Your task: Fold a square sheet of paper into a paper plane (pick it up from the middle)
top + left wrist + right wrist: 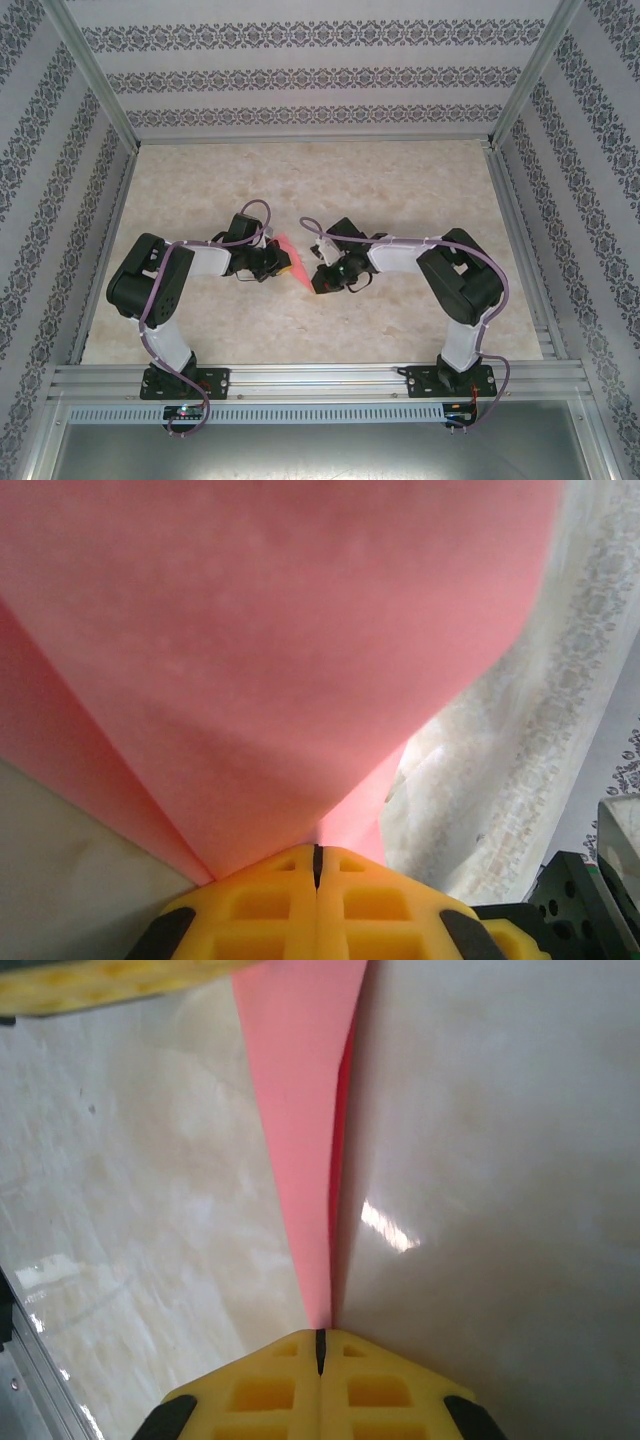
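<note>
Pink paper plane [293, 264] mid-table, betw. grippers — left gripper [318, 852] clamped on its wide end; right gripper [320, 1338] clamped on its narrow tip.

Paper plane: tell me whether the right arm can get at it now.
Yes, apparently: the right gripper is shut on the paper plane at its narrow tip, with the left gripper pinching its wider end.

Paper plane [294, 268] is sitting btwn the two grippers, over mid-table [400, 200]. L gripper [272, 262] is holding its wide end from the left. R gripper [320, 280] is holding the tip from the right, a bit nearer the arm bases. Ahead of L fingertips [280, 905] the paper is fanning up and outward. Ahead of R fingertips [360, 1385] it's running straight on, widening toward the L gripper at the far end, w/ table lying on both sides.
</note>
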Controlling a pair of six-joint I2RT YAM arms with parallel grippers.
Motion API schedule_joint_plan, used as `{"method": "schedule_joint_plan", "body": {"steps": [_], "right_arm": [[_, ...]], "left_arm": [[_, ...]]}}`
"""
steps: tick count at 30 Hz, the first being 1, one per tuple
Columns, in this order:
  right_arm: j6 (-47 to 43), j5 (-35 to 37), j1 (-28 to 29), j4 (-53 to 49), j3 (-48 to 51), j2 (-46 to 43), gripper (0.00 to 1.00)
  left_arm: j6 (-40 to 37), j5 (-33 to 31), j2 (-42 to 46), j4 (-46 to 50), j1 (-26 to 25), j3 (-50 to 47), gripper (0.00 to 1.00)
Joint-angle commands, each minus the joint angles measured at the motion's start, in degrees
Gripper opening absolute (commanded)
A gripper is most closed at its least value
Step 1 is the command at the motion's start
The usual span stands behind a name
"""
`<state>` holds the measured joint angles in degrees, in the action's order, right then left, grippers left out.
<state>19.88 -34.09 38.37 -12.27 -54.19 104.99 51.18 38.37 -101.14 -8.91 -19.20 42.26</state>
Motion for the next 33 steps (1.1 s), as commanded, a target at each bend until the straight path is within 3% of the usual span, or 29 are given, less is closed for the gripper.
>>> {"method": "schedule_joint_plan", "body": {"steps": [1,6,12,21,33], "right_arm": [[-1.80,1.47,0.01,-6.97,2.04,-2.69,0.00],[0.89,4.89,0.95,-0.32,-0.39,-6.11,0.00],[3.96,11.06,3.12,6.84,-5.47,-1.18,0.00],[4.64,9.42,4.14,8.34,-11.58,6.37,0.00],[-2.22,7.52,4.18,4.76,-5.20,6.40,0.00]], "left_arm": [[-1.25,-6.31,-1.34,7.51,-0.16,-1.26,0.00],[-1.17,-5.82,-1.17,6.85,-0.21,-1.27,0.00],[-1.08,-5.66,-1.29,6.12,-0.16,-1.40,0.00],[-1.10,-5.39,-1.43,5.97,-0.20,-1.47,0.00],[-0.48,-6.91,-2.22,7.31,-0.15,-1.26,0.00]]}}
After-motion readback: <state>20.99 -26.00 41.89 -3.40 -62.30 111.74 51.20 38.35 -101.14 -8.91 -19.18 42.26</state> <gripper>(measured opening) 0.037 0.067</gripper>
